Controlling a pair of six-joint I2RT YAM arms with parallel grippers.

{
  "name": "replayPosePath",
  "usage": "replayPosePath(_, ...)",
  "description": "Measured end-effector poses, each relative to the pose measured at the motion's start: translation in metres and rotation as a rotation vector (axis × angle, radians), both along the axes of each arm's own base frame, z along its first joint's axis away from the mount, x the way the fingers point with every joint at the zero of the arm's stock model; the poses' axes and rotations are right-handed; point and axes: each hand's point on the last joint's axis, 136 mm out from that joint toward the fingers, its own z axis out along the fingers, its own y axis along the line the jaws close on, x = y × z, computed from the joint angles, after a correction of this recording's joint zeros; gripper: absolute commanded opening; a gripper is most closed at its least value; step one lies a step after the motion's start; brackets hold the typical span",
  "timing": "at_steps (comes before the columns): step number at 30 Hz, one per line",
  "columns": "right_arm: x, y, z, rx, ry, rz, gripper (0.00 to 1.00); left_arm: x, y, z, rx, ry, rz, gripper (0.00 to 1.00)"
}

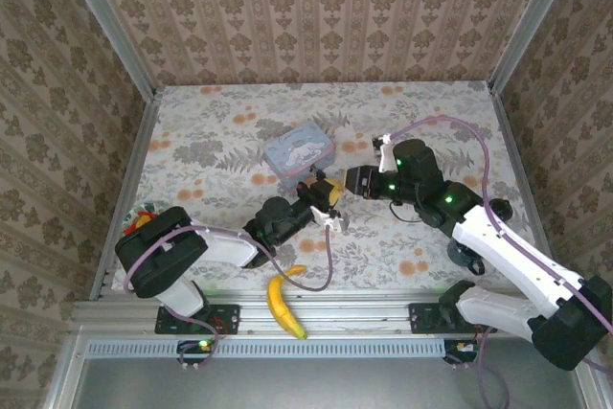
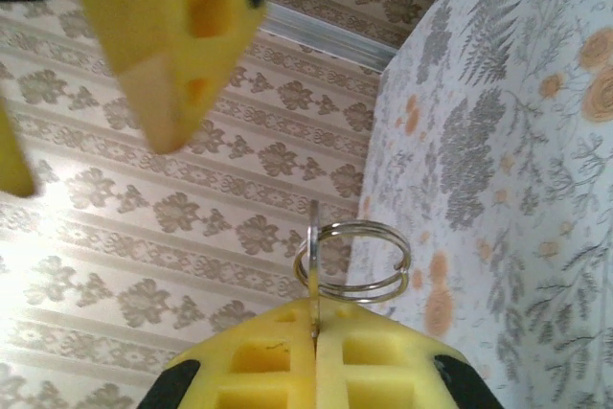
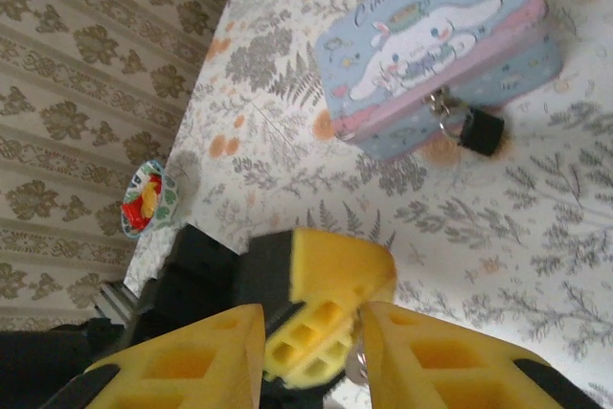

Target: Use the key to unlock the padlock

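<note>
Left wrist view, key (image 2: 314, 270): slim metal blade seen edge-on, caught at its lower end, with a wire key ring (image 2: 356, 291) looped through it.
left pincer (image 2: 316, 332): yellow pads pressed together, pinching the key.
right pincer (image 3: 311, 318): spread, both yellow fingers off to one side of the left pincer's tip.
padlock (image 3: 482, 131): small and dark, hooked to the hasp on the tin's side, resting on the bench (image 3: 536, 265), apart from the key.
tin (image 3: 431, 35): pale blue, cartoon lid, mid-bench.
banana (image 1: 284, 302): at the near edge, between the arm bases.
</note>
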Motion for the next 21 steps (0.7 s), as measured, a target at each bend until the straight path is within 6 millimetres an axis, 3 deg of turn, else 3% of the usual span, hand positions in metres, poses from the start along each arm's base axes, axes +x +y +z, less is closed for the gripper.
replayPosePath(5, -0.011, -0.005, -0.021, 0.022, 0.051, -0.014, 0.35, -0.001, 0.0, 0.008, 0.02, -0.081, -0.001, 0.0)
replayPosePath(10, -0.015, -0.003, -0.035, 0.068, 0.076, -0.013, 0.46, -0.001, 0.0, 0.01, 0.038, -0.12, 0.002, 0.0)
replayPosePath(21, -0.004, 0.0, -0.024, 0.202, 0.024, -0.018, 0.39, -0.009, -0.004, 0.013, 0.063, -0.179, 0.007, 0.0)
